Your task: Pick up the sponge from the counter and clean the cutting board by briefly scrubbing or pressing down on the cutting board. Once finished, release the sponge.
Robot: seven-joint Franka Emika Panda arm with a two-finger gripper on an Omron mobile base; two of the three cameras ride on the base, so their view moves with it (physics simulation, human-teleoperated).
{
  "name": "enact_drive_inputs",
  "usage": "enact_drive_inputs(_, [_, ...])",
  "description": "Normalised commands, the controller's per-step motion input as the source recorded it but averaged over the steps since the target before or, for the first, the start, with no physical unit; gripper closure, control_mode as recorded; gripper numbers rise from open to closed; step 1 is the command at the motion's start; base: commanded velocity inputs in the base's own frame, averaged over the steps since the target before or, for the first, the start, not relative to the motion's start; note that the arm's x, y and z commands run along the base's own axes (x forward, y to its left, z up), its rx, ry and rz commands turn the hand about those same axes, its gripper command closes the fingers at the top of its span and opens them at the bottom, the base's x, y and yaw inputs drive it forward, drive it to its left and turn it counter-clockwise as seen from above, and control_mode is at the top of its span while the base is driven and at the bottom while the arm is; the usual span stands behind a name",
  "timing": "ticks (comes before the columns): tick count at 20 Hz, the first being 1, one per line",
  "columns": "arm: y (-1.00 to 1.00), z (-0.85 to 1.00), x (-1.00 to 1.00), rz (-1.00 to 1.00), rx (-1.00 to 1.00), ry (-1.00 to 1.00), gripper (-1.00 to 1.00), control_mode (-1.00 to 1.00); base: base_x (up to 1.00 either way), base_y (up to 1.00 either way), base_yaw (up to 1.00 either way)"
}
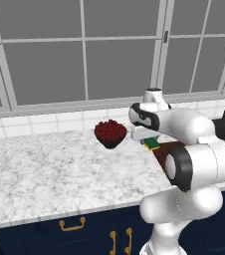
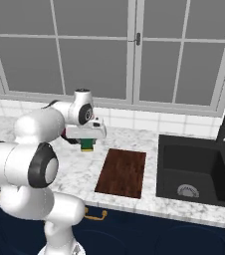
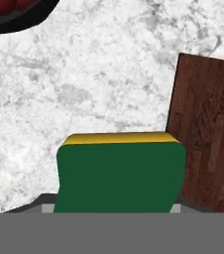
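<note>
Glossy white arm (image 2: 35, 144) of bulbous rounded segments, with black bands at the joints and a grey-capped wrist.

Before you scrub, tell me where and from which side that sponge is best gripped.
As it appears held now: the gripper comes from above and pinches the sponge across its side faces. It is a small, flat-sided block, so parallel fingers seat squarely. It hangs above the counter, just left of the cutting board.
</note>
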Motion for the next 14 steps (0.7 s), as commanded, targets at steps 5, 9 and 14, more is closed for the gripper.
enact_drive_inputs(5, [-1.0,-0.12,0.53,-0.03,0.09,0.09,1.0,-1.0,0.0,0.0,0.0])
enact_drive_inputs(9, [-0.98,-0.42,0.41,0.0,0.09,0.02,1.0,-1.0,0.0,0.0,0.0])
enact_drive_inputs(14, [-0.21,-0.41,0.27,0.01,0.05,0.0,1.0,-1.0,0.0,0.0,0.0])
